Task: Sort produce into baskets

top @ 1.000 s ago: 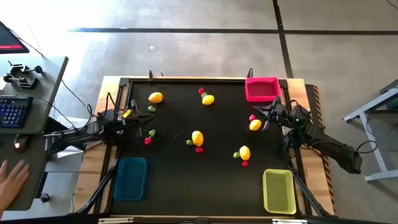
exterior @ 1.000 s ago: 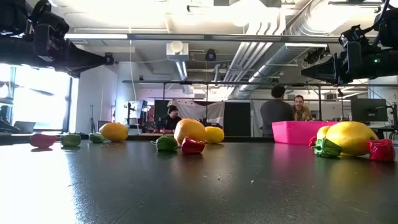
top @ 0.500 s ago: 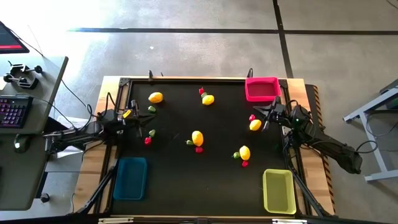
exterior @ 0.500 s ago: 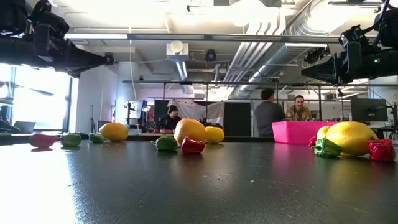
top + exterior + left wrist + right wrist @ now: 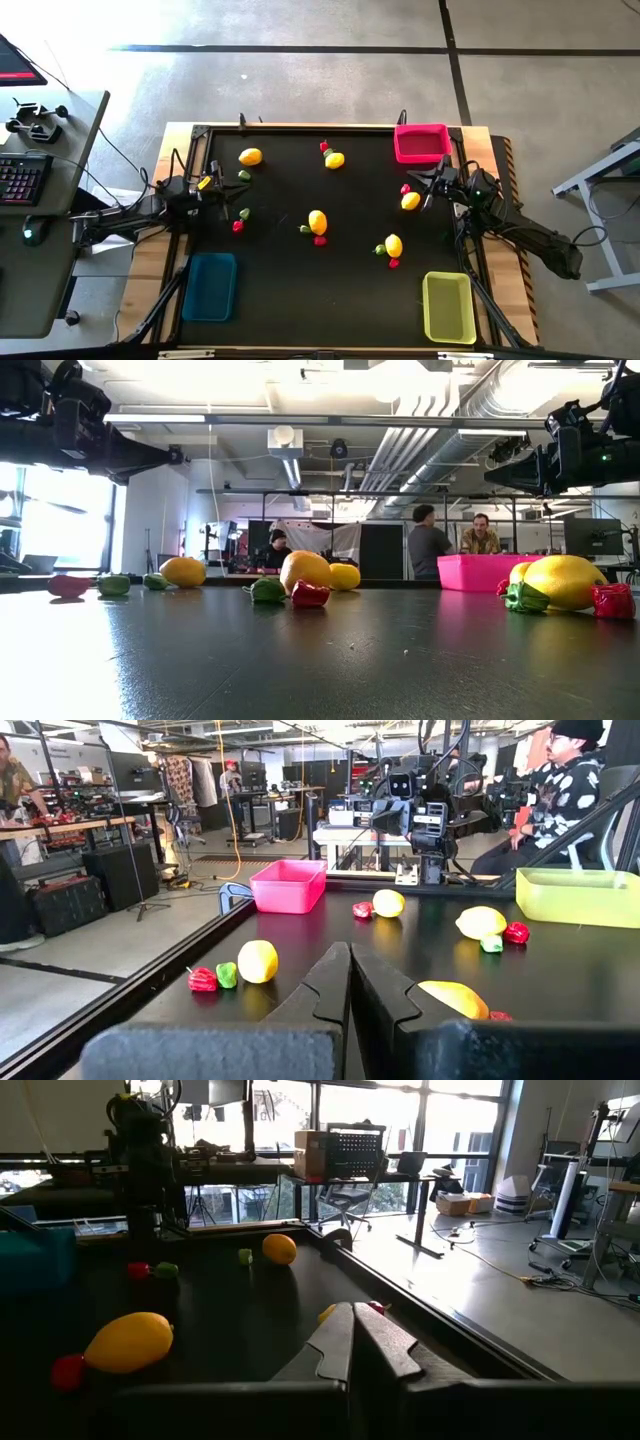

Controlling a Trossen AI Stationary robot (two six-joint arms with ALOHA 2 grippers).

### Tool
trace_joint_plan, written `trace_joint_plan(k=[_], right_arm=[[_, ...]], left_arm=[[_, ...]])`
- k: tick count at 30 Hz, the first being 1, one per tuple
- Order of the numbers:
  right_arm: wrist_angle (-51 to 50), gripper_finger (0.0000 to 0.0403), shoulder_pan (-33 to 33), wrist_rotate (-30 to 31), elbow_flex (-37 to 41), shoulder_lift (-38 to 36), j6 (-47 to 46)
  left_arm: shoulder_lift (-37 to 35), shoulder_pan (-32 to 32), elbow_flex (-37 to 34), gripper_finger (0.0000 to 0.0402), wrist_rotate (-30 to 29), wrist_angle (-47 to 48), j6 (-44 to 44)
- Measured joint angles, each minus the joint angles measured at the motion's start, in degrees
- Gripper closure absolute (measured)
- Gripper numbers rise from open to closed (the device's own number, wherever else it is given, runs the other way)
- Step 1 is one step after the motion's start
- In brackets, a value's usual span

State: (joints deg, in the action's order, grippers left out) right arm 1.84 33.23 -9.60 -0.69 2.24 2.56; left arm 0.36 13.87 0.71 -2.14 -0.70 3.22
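Note:
Produce lies scattered on the black table [image 5: 280, 290]: yellow pieces [image 5: 250, 156] [image 5: 335, 159] [image 5: 317, 221] and more to the right, each with a small red or green piece, or both, beside it [image 5: 238, 226]. The pink basket [image 5: 421, 143] stands at the far right corner, the blue basket [image 5: 210, 286] near left, the yellow-green basket [image 5: 447, 307] near right. My left gripper [image 5: 350, 948] hovers level and shut over the left edge [image 5: 212, 184]. My right gripper [image 5: 352, 1308] hovers level and shut over the right edge [image 5: 430, 188], above a yellow piece [image 5: 410, 201]. Neither holds anything.
The table has a raised frame around its edge [image 5: 300, 127]. A desk with a keyboard [image 5: 22, 180] stands left of the table. People [image 5: 428, 542] are in the room far behind the table. Open black surface lies between the clusters of produce.
Both arms and all produce have kept still. A person's hand at the desk left of the table has drawn out of the high view, and a person in the room behind has shifted.

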Motion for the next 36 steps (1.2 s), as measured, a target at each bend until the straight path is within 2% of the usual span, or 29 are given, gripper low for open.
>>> trace_joint_plan(k=[24,27,36], right_arm=[[0.0,0.0402,0.0,0.0,0.0,0.0,0.0],[0.0,0.0402,0.0,0.0,0.0,0.0,0.0],[0.0,0.0402,0.0,0.0,0.0,0.0,0.0]], left_arm=[[0.0,0.0,0.0,0.0402,0.0,-2.8,-2.6],[0.1,0.0,0.0,0.0401,2.3,-2.3,-2.1],[8.8,0.0,0.0,0.0402,7.9,-5.8,0.1]])
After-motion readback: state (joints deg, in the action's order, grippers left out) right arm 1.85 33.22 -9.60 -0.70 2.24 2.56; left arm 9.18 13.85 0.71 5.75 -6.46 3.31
